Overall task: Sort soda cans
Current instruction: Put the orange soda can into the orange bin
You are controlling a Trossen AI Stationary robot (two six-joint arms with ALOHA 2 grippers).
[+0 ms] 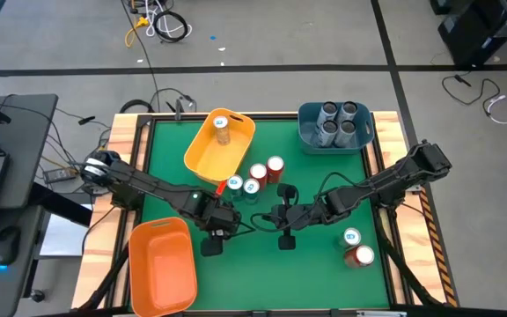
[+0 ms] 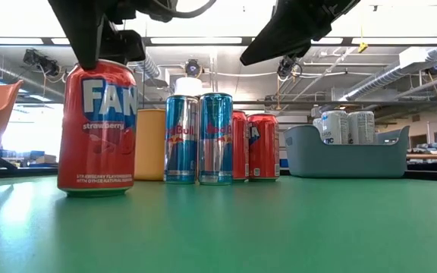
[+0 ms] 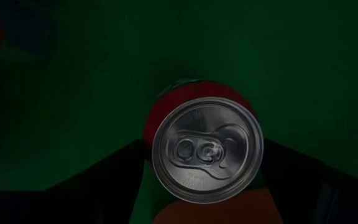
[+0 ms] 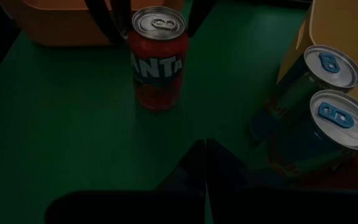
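Note:
A red soda can (image 2: 97, 129) stands upright on the green table (image 2: 279, 227), near the orange bin. My left gripper (image 3: 207, 186) comes down over it, one dark finger on either side of its silver top (image 3: 207, 152); the arm hides the can in the high view. My right gripper (image 4: 205, 165) hangs shut above the table's middle, a short way right of the can, touching nothing. More soda cans (image 1: 253, 180), red ones and teal-topped ones, stand in a cluster beside the yellow bin. My left gripper has its two fingers open around the red can, on opposite sides of the wall just below the rim (image 3: 151, 127). The fingers (image 4: 110, 25) come from above, pointing down. The can stays upright with its base (image 2: 97, 189) on the table.
A yellow bin (image 1: 202, 154) at the back holds one can. A blue bin (image 1: 304, 132) at the back right holds several silver cans. An orange bin (image 1: 161, 264) sits at the near left. Two more cans (image 1: 356, 248) stand near the right edge.

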